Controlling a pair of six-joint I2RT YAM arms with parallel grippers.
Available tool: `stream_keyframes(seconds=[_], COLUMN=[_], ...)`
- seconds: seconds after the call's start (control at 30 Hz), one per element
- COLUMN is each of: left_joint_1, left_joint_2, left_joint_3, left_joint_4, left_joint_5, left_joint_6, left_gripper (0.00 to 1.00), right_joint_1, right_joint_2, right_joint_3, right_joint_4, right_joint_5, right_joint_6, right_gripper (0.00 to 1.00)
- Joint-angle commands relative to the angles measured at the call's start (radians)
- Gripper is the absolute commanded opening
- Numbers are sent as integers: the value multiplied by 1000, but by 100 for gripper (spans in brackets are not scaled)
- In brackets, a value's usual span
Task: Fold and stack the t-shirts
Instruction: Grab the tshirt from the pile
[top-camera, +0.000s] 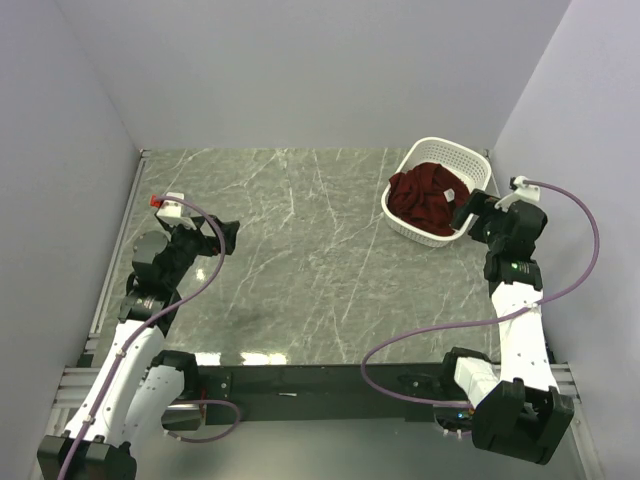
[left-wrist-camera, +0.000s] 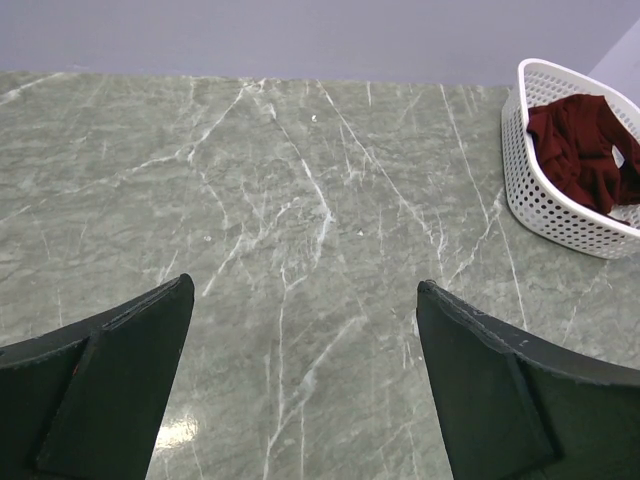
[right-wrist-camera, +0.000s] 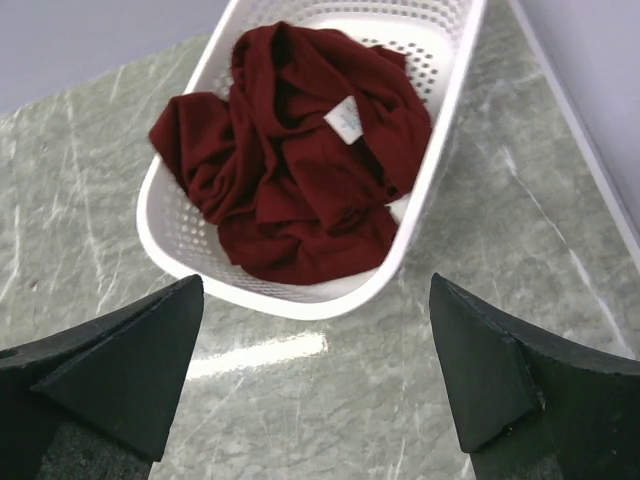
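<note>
A dark red t-shirt lies crumpled inside a white perforated basket at the back right of the table. Its small white neck label faces up. The right wrist view shows the t-shirt filling the basket, with my right gripper open just short of the basket's near rim and nothing between its fingers. From above, that gripper hovers beside the basket's right end. My left gripper is open over bare table at the left, far from the t-shirt.
The green-grey marble table is walled by pale panels on the left, back and right. A black rail runs along the near edge between the two arm bases. A purple cable loops beside the right arm.
</note>
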Motion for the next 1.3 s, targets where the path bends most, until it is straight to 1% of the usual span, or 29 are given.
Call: stream_keyframes(seconds=[0.0, 0.03, 0.07, 0.1, 0.13, 0.17, 0.2, 0.27, 0.3, 0.33, 0.37, 0.4, 0.43, 0.47, 0.5, 0.53, 0.6, 0.7, 0.73, 0.83, 0.93, 0.97, 1.07, 1.13, 1.23, 1.27], left_joint_1=[-4, -4, -4, -4, -4, -6, -6, -6, -7, -7, -7, -9, -10, -10, -12, -14, -15, -17, -17, -17, -17, -17, -18, -18, -18, -18], left_joint_2=[-1, -1, -4, -7, -10, -11, -13, -16, -18, -21, -22, -22, -27, -27, -28, -33, -38, -39, -39, -39, -38, -36, -25, -18, -5, -2], left_joint_3=[44, 44, 44, 41, 42, 42, 42, 42, 42, 42, 42, 39, 39, 42, 41, 41, 39, 41, 41, 42, 39, 41, 41, 41, 42, 44], left_joint_4=[50, 49, 50, 52, 52, 52, 52, 52, 52, 50, 49, 50, 47, 43, 44, 44, 46, 43, 43, 43, 46, 46, 40, 41, 43, 41], left_joint_5=[22, 22, 25, 26, 26, 28, 28, 31, 34, 32, 32, 29, 28, 26, 28, 28, 26, 23, 23, 23, 26, 28, 22, 18, 23, 23], left_joint_6=[15, 16, 16, 15, 16, 16, 16, 18, 19, 20, 21, 21, 24, 24, 26, 26, 26, 30, 32, 35, 35, 35, 38, 41, 44, 44], left_gripper=[99, 100, 100, 99, 99, 99, 99, 99, 99, 99, 99, 99, 99, 99, 99, 99, 100, 99, 99, 99, 99, 99, 99, 99, 99, 100], right_joint_1=[-3, 0, 11, 23, 37, 102, 132, 155, 155, 155, 155, 155, 155, 155, 155, 156, 166, 190, 201, 199, 196, 193, 189, 190, 187, 187], right_joint_2=[-11, -2, 4, 15, 42, 59, 78, 176, 225, 338, 403, 469, 594, 648, 732, 763, 800, 857, 907, 1012, 1085, 1109, 1198, 1231, 1253, 1259], right_joint_3=[5, 8, 14, 45, 68, 97, 149, 215, 300, 353, 411, 557, 630, 692, 792, 828, 893, 956, 985, 1095, 1137, 1186, 1292, 1315, 1326, 1330], right_joint_4=[70, 73, 61, 29, -94, -135, -146, -196, -216, -259, -296, -349, -441, -466, -483, -482, -462, -413, -427, -459, -425, -431, -479, -483, -468, -465], right_joint_5=[-99, -185, -398, -535, -616, -565, -495, -449, -431, -405, -388, -402, -406, -399, -362, -350, -313, -204, -136, -60, 49, 80, 81, 80, 72, 66], right_joint_6=[-55, -160, -257, -370, -595, -633, -625, -620, -600, -539, -513, -504, -479, -452, -421, -390, -384, -388, -391, -401, -404, -407, -411, -419, -427, -425], right_gripper=[100, 100, 100, 100, 100, 100, 100, 100, 100, 100, 100, 100, 100, 100, 100, 100, 100, 100, 100, 100, 100, 100, 100, 99, 88, 79])
